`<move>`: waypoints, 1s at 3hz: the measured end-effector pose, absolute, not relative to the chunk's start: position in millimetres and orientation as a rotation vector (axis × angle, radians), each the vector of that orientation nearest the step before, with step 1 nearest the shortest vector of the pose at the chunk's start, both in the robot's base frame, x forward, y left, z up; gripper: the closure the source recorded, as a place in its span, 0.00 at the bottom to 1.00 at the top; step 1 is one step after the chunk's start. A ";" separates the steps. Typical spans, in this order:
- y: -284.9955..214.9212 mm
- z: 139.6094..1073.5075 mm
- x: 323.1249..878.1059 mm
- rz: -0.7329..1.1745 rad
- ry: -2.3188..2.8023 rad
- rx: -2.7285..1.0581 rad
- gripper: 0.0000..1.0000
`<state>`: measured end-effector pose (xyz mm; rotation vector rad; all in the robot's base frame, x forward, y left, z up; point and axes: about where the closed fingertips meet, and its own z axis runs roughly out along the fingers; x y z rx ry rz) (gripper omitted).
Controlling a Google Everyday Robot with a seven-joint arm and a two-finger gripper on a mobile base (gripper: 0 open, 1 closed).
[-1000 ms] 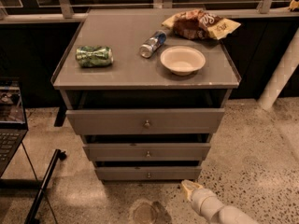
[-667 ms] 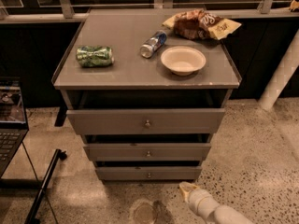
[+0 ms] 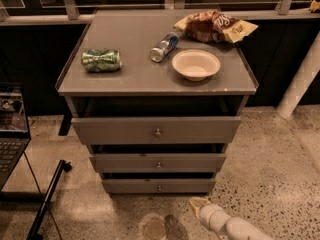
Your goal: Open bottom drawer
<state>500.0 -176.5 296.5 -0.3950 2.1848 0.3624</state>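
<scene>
The grey cabinet [image 3: 240,91] has three drawers, all pulled out a little. The bottom drawer [image 3: 130,186] has the narrowest, slimmest front, with a tiny metal knob [image 3: 159,187] at its centre; it stands just above the floor. My gripper [image 3: 197,205] sits low at the bottom of the view, on the end of a white arm, just below and to the right of the bottom drawer's front. It does not touch the drawer.
Above are the mid drawer [image 3: 125,162] and the widest top drawer [image 3: 115,130]. On the cabinet top lie a green can [image 3: 101,60], a second can [image 3: 164,47], a white bowl [image 3: 195,64] and a chip bag [image 3: 215,26]. A laptop [image 3: 10,134] stands left; a white post [image 3: 300,79] right.
The gripper has shifted slightly left and down near the floor. The drawers have not moved.
</scene>
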 end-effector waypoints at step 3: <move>-147.6 248.0 589.3 0.348 2.105 -0.237 1.00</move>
